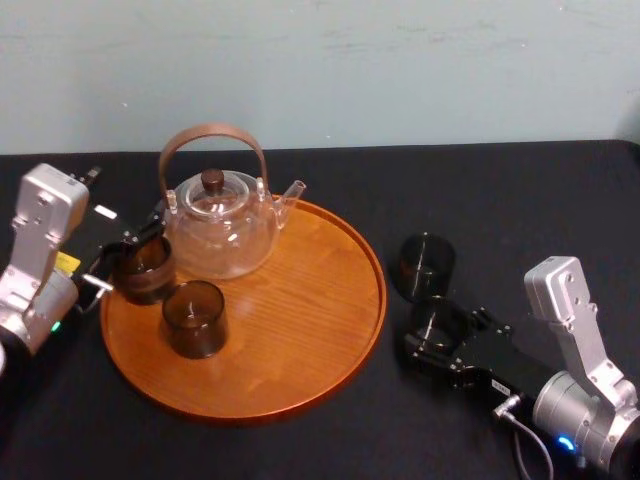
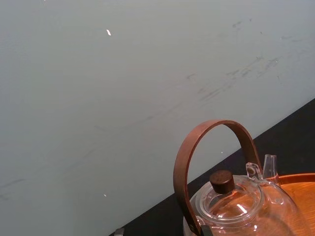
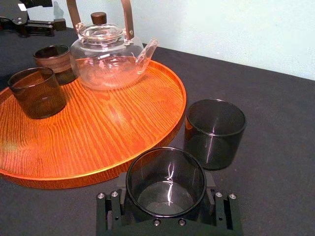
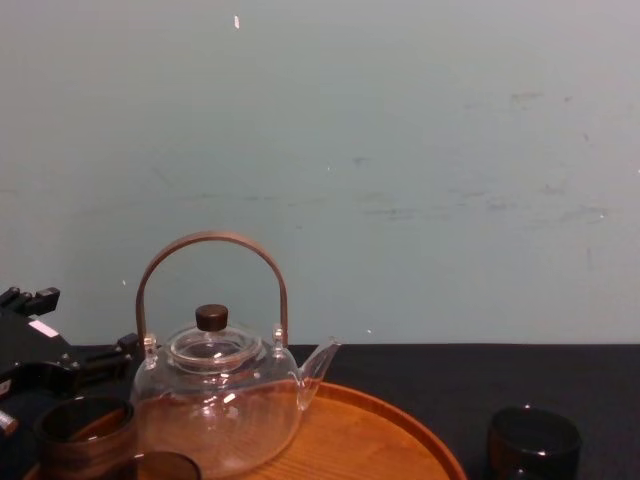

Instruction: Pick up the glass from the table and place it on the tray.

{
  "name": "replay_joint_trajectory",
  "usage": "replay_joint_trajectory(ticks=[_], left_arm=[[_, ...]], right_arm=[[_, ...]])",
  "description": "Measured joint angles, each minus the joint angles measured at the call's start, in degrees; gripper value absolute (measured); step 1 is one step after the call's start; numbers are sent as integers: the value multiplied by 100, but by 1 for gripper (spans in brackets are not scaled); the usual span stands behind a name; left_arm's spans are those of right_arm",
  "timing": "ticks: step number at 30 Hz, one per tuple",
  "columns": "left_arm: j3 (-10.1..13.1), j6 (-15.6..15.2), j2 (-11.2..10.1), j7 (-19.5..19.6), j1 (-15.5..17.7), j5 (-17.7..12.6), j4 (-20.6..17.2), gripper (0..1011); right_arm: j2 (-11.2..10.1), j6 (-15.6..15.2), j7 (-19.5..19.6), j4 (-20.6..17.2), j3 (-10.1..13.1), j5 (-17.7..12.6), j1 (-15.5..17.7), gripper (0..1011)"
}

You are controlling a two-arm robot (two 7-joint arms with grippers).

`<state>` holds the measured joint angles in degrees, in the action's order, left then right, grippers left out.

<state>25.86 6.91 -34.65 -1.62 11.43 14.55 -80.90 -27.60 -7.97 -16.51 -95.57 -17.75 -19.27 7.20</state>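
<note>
1. Currently the right claw (image 1: 437, 338) is open around the glass (image 3: 166, 183). It sits down at the bench (image 3: 275, 162), just beside the tray (image 3: 113, 123) on the tray's right. The glass is not yet on the tray.
2. Nearest hazard: a second glass (image 3: 215, 132) stands on the bench just beyond the first one, very close to it. A lift that drifts forward would likely knock it over or shove it away.
3. Tray rim: the raised edge lies between the glass and its goal. If the claw moves left without rising enough, the base of the glass would probably strike the rim. That could jolt the tray or twist the glass in the grip.
4. Slip: the glass is smooth and round, so I judge that a light or off-centre squeeze could let it slide or tilt during the carry.
5. Crowding: the teapot (image 3: 106, 61) fills the far part of the tray, with a front glass (image 3: 37, 92) and a left-edge glass (image 3: 55, 61) near it. The bare wood on the tray's right looks the safest landing. Reaching further in risks clinking glass on glass or catching the spout.
6. Other arm: the left claw (image 1: 125, 265) sits at the tray's left edge by the left-edge glass; it does not hold it. A deep reach across could bring the two arms together.
</note>
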Motion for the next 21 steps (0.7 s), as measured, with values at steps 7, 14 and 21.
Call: replay_joint_trajectory(ticks=[7,14,21], left_arm=[[0,0,0,0,0,0,0,1001],[0,0,0,0,0,0,0,1001],[0,0,0,0,0,0,0,1001]], right_arm=[[64,16,-78,-1,34,2,-23,905],[140,24,-225,-139,-19,45,-88,905],[238,25,-400,-212,-237,118,-249,905]])
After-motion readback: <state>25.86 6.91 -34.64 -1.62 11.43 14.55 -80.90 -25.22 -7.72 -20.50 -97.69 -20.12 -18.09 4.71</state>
